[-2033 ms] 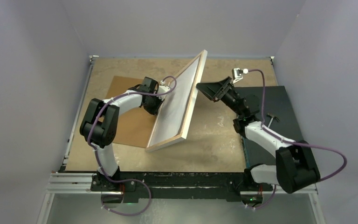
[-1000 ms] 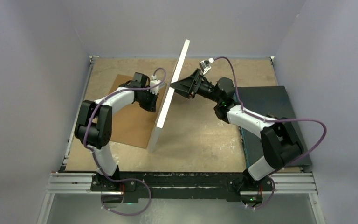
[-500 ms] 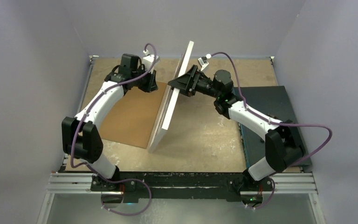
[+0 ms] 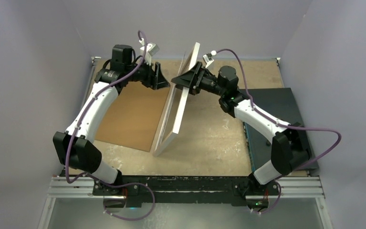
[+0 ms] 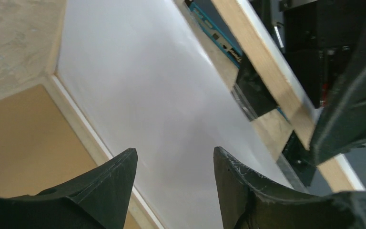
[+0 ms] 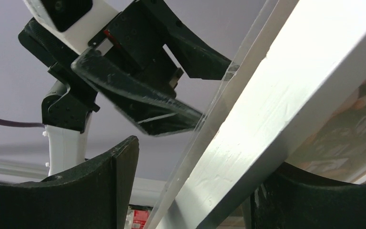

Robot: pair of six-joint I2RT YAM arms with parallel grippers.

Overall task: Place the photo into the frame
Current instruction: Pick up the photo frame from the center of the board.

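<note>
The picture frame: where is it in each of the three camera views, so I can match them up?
Top external: the frame stands on edge, tilted, at the picture's centre.
Left wrist: the frame shows as a wood rail crossing the upper right.
Right wrist: the frame is a white rail running diagonally from bottom centre to upper right.
Shared landmark: the right gripper straddling the frame's top rail.

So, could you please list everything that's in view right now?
frame: one, white front, light wood back, standing tilted on edge mid-table.
photo: one, white back showing, inside the frame.
board: one, brown, flat, left of the frame.
mat: one, dark, table's right side.
table: one, tan.
left gripper: black, open, apart from the frame.
right gripper: black, jaws wide astride the frame's upper rail.
</note>
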